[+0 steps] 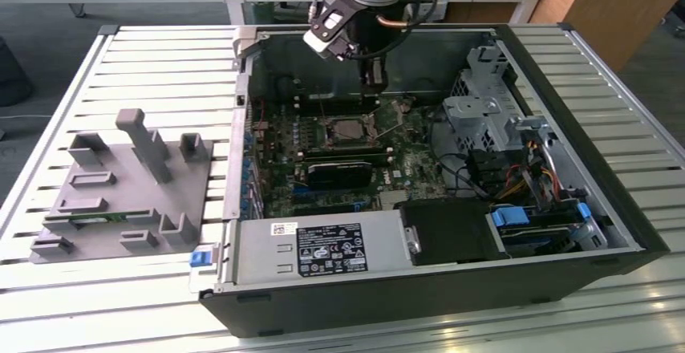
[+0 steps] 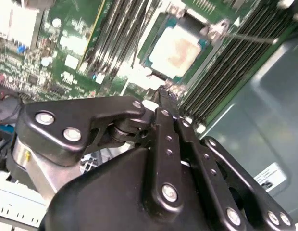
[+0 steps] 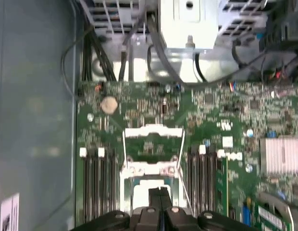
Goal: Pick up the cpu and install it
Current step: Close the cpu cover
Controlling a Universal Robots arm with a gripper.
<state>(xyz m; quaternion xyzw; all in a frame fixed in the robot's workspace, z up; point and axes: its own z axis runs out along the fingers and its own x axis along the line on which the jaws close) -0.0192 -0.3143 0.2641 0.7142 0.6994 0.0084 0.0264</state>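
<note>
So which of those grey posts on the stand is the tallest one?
The middle post on the grey stand; it rises well above the shorter posts on either side.

My exterior view is bright but uneven. The slatted table (image 1: 118, 64) glares pale in the upper left of the frame, while the far inside wall of the computer case (image 1: 428, 301) lies in shadow. In the second wrist view, the cpu (image 2: 175, 50) is washed out by glare and the gripper (image 2: 163, 94) looks sharp. My first wrist view is dimmer and hazy, with a metal cage (image 3: 187, 21) blown white.
</note>
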